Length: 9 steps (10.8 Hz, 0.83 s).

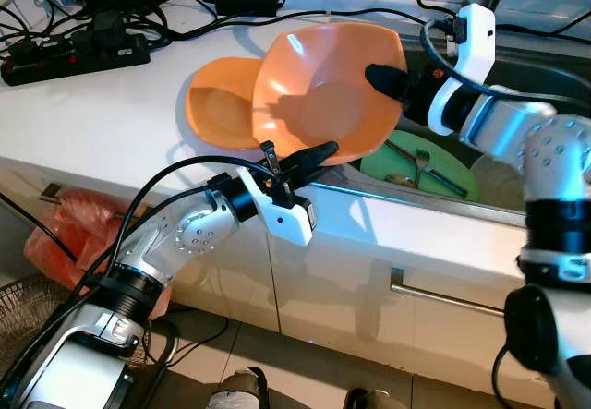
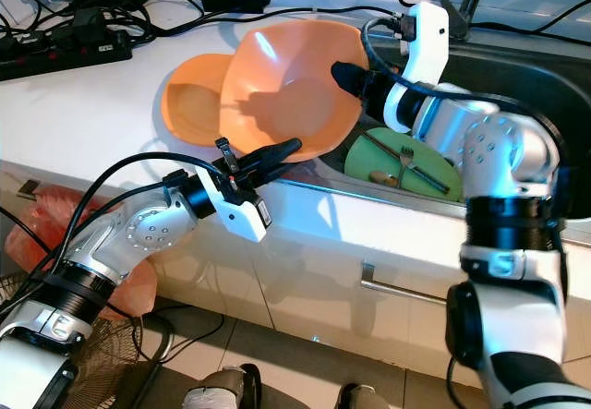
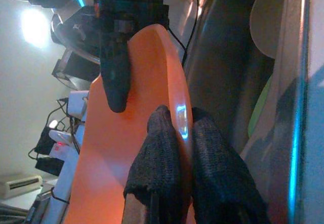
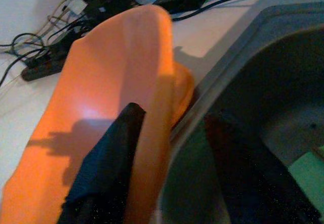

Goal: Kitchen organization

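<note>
A large orange plate [image 1: 314, 86] is held tilted over the counter's edge by the sink. My left gripper [image 1: 319, 155] is shut on its lower rim, and the left wrist view shows both fingers pinching that rim [image 3: 185, 133]. My right gripper [image 1: 383, 77] is open around the plate's right rim, one black finger [image 4: 109, 168] lying across its inner face. A second orange plate [image 1: 217, 104] lies flat on the white counter [image 1: 92, 123], partly hidden behind the held one.
In the sink [image 1: 545, 77] lies a green plate [image 1: 448, 176] with a fork [image 1: 420, 162] and other cutlery, a white plate [image 1: 499, 183] beside it. A black power strip [image 1: 74, 58] and cables run along the counter's back. A red bag [image 1: 65, 234] hangs from a cabinet handle below.
</note>
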{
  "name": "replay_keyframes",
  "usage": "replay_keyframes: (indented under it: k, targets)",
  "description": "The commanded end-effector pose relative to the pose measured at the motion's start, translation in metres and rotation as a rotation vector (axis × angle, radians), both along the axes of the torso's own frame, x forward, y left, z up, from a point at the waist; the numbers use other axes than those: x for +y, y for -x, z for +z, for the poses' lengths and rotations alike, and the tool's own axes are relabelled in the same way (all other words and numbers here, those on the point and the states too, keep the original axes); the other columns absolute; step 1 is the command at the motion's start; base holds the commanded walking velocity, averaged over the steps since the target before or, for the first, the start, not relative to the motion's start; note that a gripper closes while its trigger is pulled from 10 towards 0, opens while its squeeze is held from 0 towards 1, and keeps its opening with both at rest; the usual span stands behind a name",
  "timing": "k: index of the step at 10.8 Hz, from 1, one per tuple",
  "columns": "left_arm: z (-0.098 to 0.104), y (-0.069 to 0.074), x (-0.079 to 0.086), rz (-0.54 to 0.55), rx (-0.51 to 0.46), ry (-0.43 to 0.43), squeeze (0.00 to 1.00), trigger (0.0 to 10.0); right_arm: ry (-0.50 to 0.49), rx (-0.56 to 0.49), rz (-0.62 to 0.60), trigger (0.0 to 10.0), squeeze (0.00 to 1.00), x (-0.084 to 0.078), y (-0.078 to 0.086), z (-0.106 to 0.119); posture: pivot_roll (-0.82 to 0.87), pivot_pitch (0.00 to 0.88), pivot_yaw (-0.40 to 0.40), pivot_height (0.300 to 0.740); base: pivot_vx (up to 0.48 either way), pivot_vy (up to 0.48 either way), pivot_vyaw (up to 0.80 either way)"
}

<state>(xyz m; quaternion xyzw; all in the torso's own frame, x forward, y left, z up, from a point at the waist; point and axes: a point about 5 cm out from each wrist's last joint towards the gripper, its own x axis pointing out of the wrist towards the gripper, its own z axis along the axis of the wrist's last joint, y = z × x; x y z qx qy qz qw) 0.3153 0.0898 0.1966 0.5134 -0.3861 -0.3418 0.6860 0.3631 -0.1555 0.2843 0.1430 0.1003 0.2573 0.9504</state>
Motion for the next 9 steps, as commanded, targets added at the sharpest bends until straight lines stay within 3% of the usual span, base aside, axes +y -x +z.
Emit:
replay_keyframes:
  k: [1,4,5,6,7,9]
  targets:
    - [0.0131,0.0038,-0.0017,-0.027,-0.069,0.056,0.00,0.0,0.031,0.039,-0.004,0.0,0.00,-0.0057,-0.0002,-0.0030,0.08,0.125,0.006,0.740,0.000,0.000,0.00]
    - [0.0136,0.0046,-0.0011,-0.029,-0.085,0.058,0.00,0.0,0.061,0.062,0.041,0.0,0.00,-0.0066,0.0017,-0.0041,0.08,0.123,0.005,0.740,0.000,0.000,0.00]
    - [0.0154,0.0045,-0.0001,-0.023,-0.101,0.064,0.00,7.3,0.065,0.066,0.050,0.0,0.00,-0.0056,0.0023,-0.0053,0.08,0.121,0.007,0.740,0.000,0.000,0.00]
    - [0.0186,0.0049,0.0008,-0.033,-0.095,0.098,0.28,10.0,0.067,0.067,0.054,0.0,0.00,-0.0048,0.0029,-0.0063,0.08,0.120,0.009,0.740,0.000,0.000,0.00]
    - [0.0213,0.0053,0.0012,-0.041,-0.097,0.123,1.00,10.0,0.063,0.067,0.050,0.0,0.00,-0.0049,0.0029,-0.0069,0.08,0.119,0.009,0.740,0.000,0.000,0.00]
    - [0.0219,0.0054,0.0010,-0.043,-0.100,0.128,1.00,10.0,0.056,0.068,0.047,0.0,0.00,-0.0049,0.0028,-0.0074,0.08,0.118,0.008,0.740,0.000,0.000,0.00]
